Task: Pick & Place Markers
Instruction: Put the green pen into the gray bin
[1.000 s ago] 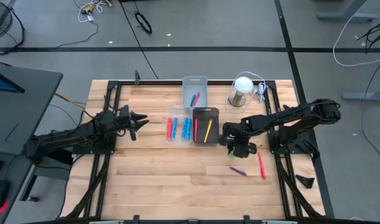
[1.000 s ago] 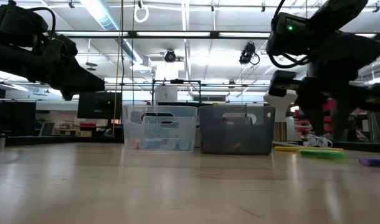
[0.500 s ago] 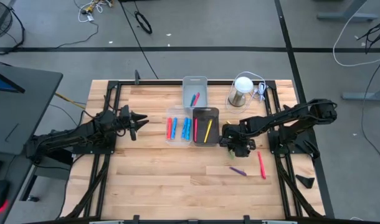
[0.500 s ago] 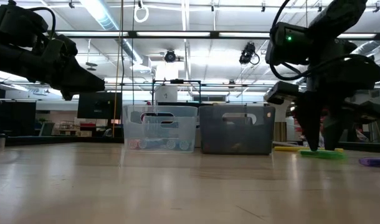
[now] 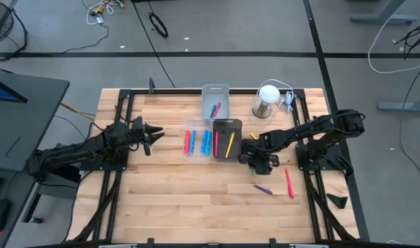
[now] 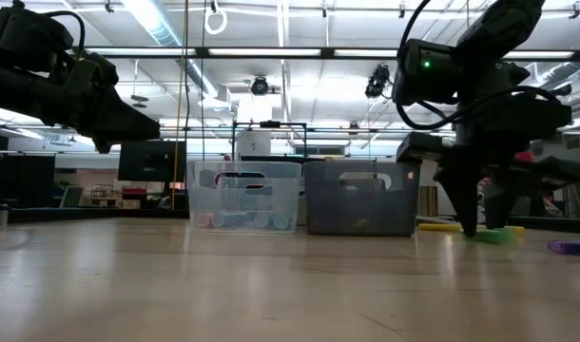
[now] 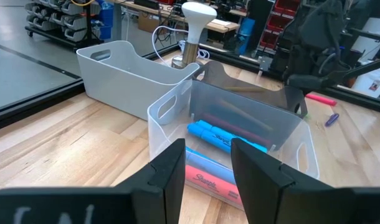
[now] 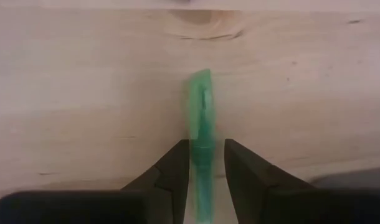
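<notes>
The step in hand looks like the pick: the right hand [image 8: 202, 165] is down at the wooden surface [image 5: 175, 193] with its two fingers [image 8: 172, 168] straddling a green marker [image 8: 201, 118], which lies flat between them just right of the dark bin [image 5: 227, 139]. The fingers sit close on either side of the marker (whether they already pinch it I cannot tell). Next, I judge, the grip must close firmly and lift straight up, then carry the marker to a bin.

The right arm reaches in from the right edge, its wrist bent down so the hand points at the boards. The left hand [image 7: 202, 174] waits beside the clear bin [image 7: 240, 134], fingers parted and empty, looking over the blue and pink markers [image 7: 224, 138] inside. A purple marker [image 5: 262, 188] and a red marker [image 5: 289, 182] lie loose nearby.
</notes>
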